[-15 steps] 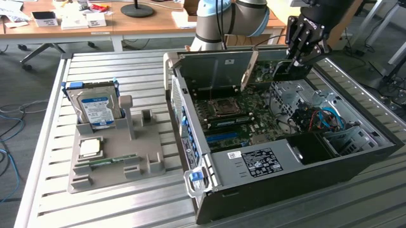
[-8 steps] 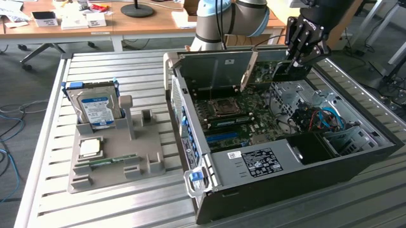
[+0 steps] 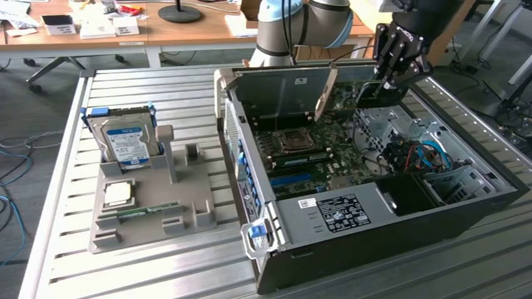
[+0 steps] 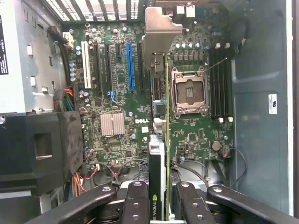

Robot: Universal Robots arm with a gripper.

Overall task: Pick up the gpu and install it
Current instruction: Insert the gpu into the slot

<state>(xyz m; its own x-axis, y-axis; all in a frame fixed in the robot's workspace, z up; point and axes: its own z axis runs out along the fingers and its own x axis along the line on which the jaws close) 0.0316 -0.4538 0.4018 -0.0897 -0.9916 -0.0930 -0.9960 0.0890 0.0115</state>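
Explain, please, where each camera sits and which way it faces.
Exterior view: off the arm, high beside the table, looking down into the open computer case; shows the arm and the gripper holding the gpu.
Wrist view: on the wrist, looking down along the gpu onto the motherboard; shows the gripper's fingers.
Shared: gpu, gripper, CPU socket.

The exterior view is looking down from high up and some way off, taking in the slatted bench (image 3: 166, 274) and the open computer case (image 3: 357, 246) at a slant. The wrist view is facing straight into that case, close above the motherboard (image 4: 187, 135). Both are sharing the board's empty processor socket (image 3: 295, 142).
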